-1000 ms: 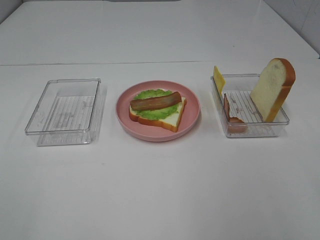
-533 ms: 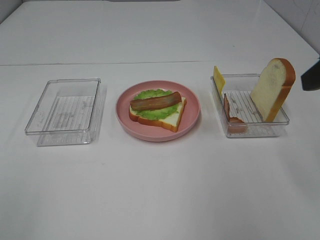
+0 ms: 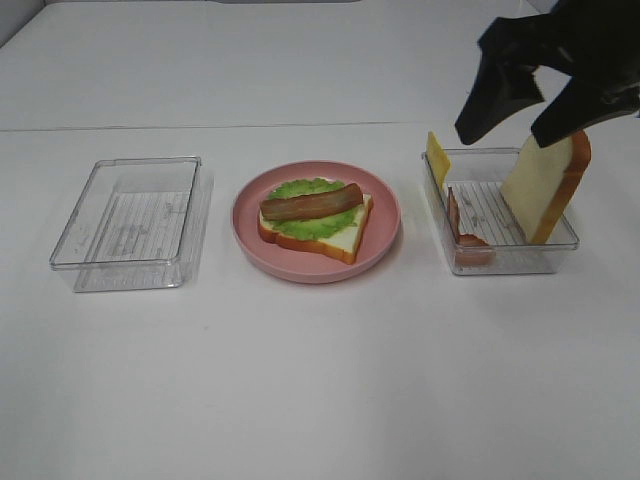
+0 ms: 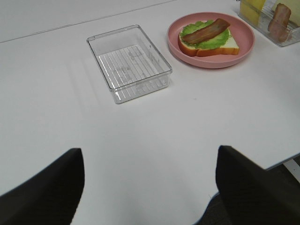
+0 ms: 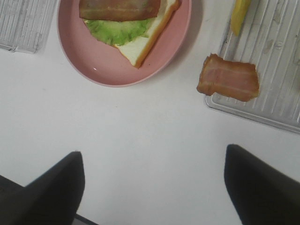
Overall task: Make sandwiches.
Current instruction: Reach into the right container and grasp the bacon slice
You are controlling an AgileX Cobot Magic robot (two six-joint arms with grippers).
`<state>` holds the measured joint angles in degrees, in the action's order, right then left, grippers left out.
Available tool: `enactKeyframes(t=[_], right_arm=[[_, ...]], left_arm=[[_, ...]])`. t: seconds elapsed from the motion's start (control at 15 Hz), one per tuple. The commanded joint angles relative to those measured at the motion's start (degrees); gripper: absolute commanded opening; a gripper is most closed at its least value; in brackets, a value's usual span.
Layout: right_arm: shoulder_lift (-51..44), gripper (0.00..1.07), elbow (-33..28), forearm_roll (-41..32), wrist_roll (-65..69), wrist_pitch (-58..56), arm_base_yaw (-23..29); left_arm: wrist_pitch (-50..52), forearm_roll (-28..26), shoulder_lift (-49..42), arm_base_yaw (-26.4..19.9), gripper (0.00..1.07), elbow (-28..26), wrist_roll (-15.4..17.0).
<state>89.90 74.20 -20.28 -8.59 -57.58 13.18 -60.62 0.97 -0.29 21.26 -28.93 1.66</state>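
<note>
- Sandwich (image 3: 315, 215) (bread, lettuce, bacon strip on top) is seen on the pink plate (image 3: 300, 272), between two clear trays.
- Right gripper (image 3: 507, 133) is shown from outside only in the high view, above the right tray (image 3: 510, 268), jaws spread wide, nothing held.
- Upright bread slice (image 3: 545, 185) is shown in the high view only.
- Left gripper (image 4: 147, 187) is seen in its wrist view only, jaws apart, empty, over the table near the left tray (image 4: 129, 63).
- Spare bacon (image 5: 228, 77) at the tray rim is clearest from the right wrist.
- Table (image 3: 320, 380) is white; its edge is caught by the left wrist view.
- Cheese (image 3: 437, 157) is partly hidden by the tray wall; the bread slice's top is covered by the gripper.
</note>
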Motion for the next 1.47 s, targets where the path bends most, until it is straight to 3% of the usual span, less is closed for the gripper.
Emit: enactKeyframes(t=[0.07,0.33,1.0,1.27,1.47], right_arm=[[8.9,0.74,8.4,4.5,6.7,-5.0,2.2],[20.1,0.6,17.7,6.4,10.9,-7.4,2.2],[32.6,0.5,20.9,10.2,14.0,-5.6,2.2],[32.9,0.02,20.9,11.6,13.9,-6.0,2.2],[32.3,0.0,20.9,11.6,13.7,-7.1,2.2]], left_arm=[[0.7,-0.1,-1.2,0.1,0.74,0.3,-0.1],[0.7,-0.1,-1.2,0.1,0.74,0.3,-0.1],[0.7,-0.1,-1.2,0.1,0.74,0.3,-0.1],[0.7,-0.1,-1.2,0.1,0.74,0.3,-0.1],[0.7,-0.1,-1.2,0.1,0.74,0.3,-0.1]])
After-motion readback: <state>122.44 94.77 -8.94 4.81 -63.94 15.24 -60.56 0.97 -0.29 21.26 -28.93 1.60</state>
